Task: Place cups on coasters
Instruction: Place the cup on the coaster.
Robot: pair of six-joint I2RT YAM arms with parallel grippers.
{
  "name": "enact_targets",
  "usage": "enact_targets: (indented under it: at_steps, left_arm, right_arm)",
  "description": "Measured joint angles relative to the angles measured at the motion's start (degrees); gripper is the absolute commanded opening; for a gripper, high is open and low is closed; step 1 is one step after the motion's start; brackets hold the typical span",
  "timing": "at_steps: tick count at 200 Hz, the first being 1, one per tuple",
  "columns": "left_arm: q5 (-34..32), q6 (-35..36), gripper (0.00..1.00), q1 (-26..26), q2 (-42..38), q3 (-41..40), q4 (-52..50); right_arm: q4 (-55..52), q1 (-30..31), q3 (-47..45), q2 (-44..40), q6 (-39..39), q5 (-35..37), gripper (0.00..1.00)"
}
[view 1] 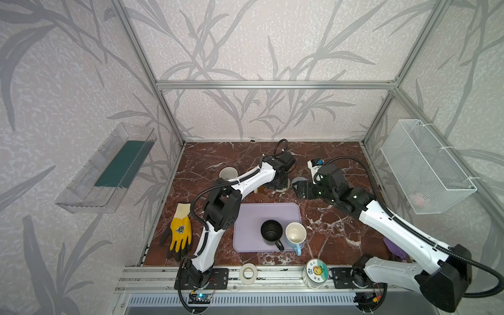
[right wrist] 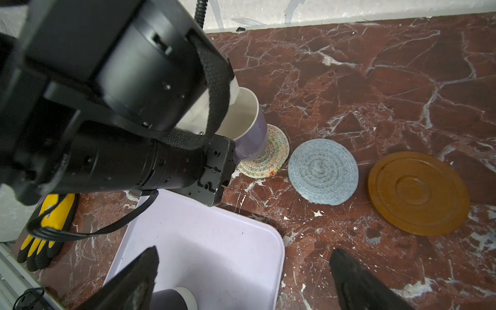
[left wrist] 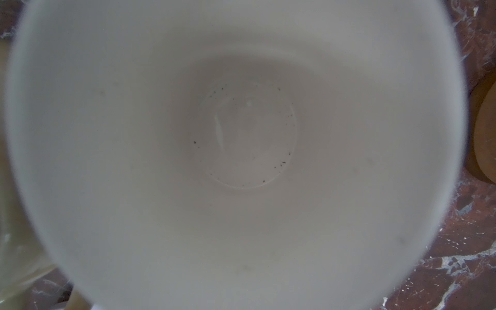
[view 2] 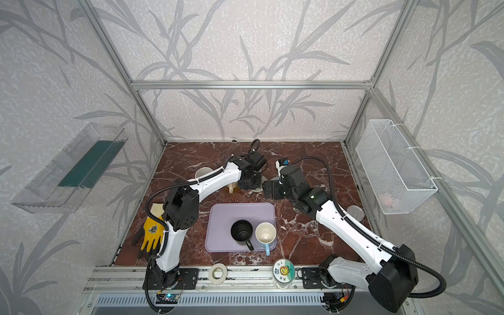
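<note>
The jar lid point(view 1: 316, 270) reads "日上"; its lower characters are too small.

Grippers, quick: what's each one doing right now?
Left gripper: closed on the rim of the lavender mug, at the cream woven coaster.
Right gripper: jaws open, holding nothing.
</note>
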Motion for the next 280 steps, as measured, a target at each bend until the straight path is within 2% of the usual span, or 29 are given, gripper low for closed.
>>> enact_targets:
  at_steps: [97,150,280]
  left_arm:
    - [-0.9,-1.0,0.00,-0.7,1.7,0.1,0.4]
    - [-2.8,-0.9,0.00,-1.8,2.1,2.8,0.6]
    - [0.0,-3.4,0.00,-1.4,4.4,2.8,1.4]
  right_arm:
    - [0.8,0.0,-3.8,-1.8,0.7,0.6,0.99]
    - [0.9,0.0,-5.0,-1.9,0.9,0.7,0.99]
    - [0.9,-0.1,-6.3,-4.2,1.1,1.4,0.99]
